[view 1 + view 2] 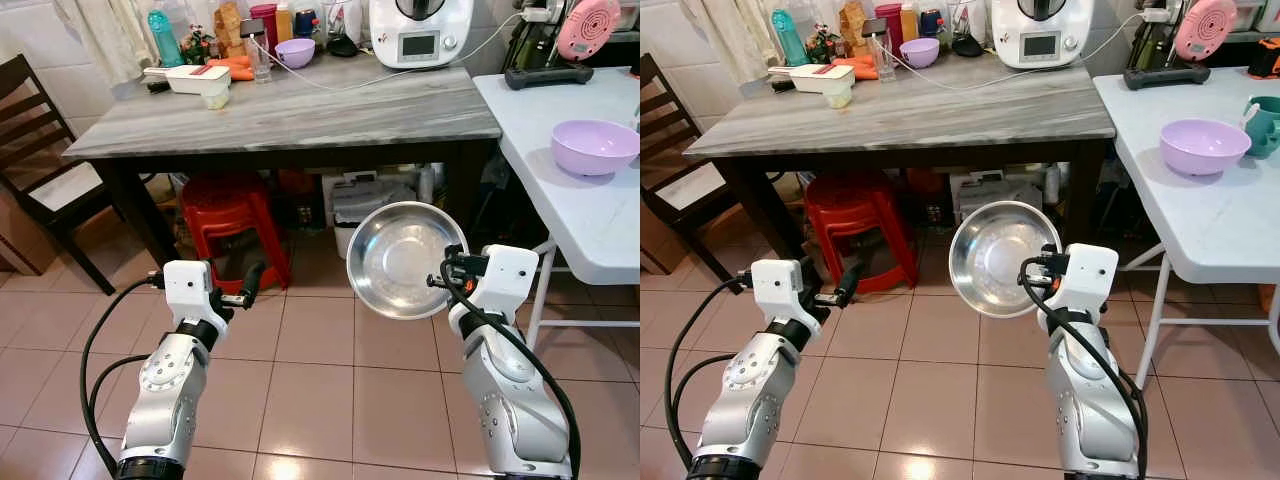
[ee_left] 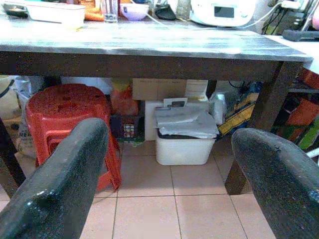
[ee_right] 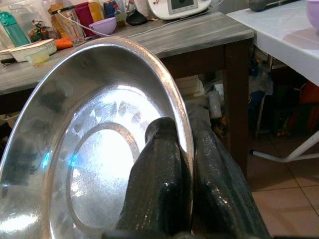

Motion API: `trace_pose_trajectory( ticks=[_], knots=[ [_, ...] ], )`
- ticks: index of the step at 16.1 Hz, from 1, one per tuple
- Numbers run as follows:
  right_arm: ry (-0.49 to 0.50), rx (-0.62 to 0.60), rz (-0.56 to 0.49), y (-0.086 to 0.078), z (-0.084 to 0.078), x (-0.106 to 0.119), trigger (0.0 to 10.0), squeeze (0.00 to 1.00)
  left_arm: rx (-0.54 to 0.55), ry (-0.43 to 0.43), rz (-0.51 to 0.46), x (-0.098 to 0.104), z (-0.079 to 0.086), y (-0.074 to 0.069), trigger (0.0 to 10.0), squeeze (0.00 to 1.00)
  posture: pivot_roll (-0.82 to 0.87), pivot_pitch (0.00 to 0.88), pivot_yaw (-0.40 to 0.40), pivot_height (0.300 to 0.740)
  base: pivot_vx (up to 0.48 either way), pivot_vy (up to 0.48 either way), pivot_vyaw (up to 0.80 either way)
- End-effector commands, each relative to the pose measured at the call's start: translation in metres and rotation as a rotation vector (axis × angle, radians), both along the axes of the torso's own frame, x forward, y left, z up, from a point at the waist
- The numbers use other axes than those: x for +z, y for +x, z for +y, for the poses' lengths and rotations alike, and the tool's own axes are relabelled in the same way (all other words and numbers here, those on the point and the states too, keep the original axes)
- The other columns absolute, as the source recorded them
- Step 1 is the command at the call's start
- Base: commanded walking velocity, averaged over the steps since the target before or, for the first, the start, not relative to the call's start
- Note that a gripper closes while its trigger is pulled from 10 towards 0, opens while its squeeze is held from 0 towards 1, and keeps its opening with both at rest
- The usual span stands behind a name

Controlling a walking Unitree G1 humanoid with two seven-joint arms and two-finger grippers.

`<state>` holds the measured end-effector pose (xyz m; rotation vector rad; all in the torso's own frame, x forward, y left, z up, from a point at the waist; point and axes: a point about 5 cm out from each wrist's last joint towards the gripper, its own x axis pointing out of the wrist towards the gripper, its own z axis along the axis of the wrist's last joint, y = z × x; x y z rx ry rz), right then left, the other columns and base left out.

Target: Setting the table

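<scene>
We face a grey wood-grain worktop [image 1: 330, 105] over a tiled floor [image 1: 300, 370], with a white worktop [image 1: 590, 215] on our right carrying a lilac bowl [image 1: 594, 146]. Our right gripper [image 1: 445, 270] has its jaws pinched on the rim of the steel bowl [image 1: 405, 260], which stands on edge, hollow facing us, hanging to the left of those jaws. Our left gripper [image 1: 250, 290] hovers low with jaws spread, a red stool [image 2: 70, 117] beyond them.
</scene>
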<state>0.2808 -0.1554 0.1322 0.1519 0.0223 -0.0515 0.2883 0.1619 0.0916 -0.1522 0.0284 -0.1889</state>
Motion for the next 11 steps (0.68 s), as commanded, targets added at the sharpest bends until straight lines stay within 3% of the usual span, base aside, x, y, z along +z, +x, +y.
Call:
trace_pose_trajectory(
  ticks=[1, 2, 3, 11],
  knots=[
    [-0.006, 0.029, -0.001, 0.001, 0.007, 0.002, 10.0, 0.00, 0.017, 0.017, -0.006, 0.001, 0.005, -0.002, 10.0, 0.00, 0.00, 0.000, 0.000, 0.740, 0.000, 0.000, 0.00],
    [-0.030, 0.068, -0.011, 0.007, 0.007, 0.004, 10.0, 0.00, 0.031, 0.029, -0.006, -0.001, 0.007, -0.006, 10.0, 0.00, -0.01, 0.000, 0.072, 0.740, 0.000, 0.000, 0.00],
    [-0.053, 0.122, -0.025, 0.014, 0.007, 0.005, 10.0, 0.00, 0.046, 0.050, -0.007, -0.005, 0.010, -0.012, 10.0, 0.00, -0.01, 0.000, 0.078, 0.740, 0.000, 0.000, 0.00],
    [-0.130, 0.147, 0.017, 0.013, -0.001, 0.004, 10.0, 0.00, -0.017, 0.073, 0.013, -0.004, 0.011, -0.010, 10.0, 0.00, -0.04, 0.000, 0.118, 0.740, 0.000, 0.000, 0.00]
  ],
)
